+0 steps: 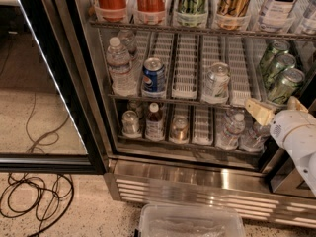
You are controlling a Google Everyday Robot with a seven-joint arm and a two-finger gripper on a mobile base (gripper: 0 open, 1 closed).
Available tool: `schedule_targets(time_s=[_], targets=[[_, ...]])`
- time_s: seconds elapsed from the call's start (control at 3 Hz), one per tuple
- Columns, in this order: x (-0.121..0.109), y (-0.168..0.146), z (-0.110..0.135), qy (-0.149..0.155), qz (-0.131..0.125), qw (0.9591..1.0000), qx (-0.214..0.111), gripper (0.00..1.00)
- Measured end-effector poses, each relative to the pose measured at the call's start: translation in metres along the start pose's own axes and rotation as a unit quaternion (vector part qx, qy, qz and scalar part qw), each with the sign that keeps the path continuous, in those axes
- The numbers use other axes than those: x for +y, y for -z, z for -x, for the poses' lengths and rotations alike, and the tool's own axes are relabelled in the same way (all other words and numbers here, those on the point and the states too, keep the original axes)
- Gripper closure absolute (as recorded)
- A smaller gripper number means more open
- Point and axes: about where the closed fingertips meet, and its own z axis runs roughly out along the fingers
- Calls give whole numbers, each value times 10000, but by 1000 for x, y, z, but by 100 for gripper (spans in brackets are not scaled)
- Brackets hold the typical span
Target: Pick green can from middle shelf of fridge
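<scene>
Pincer [276,108] wide & empty, just below green can [285,85], R edge of middle shelf [185,65].

White arm lower right; pincer [270,104] spread apart, pointing up-left.

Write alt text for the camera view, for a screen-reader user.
The gripper, jaws open, hovers at the right end of the middle shelf of the open fridge, just below the front green can, not holding it. A blue Pepsi can and a water bottle stand further left.
</scene>
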Motion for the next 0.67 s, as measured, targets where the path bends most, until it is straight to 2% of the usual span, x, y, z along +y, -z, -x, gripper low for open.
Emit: schedule_targets(time_s=[0.67], targets=[[-6, -1, 1, -45, -275, 9994, -220, 23]])
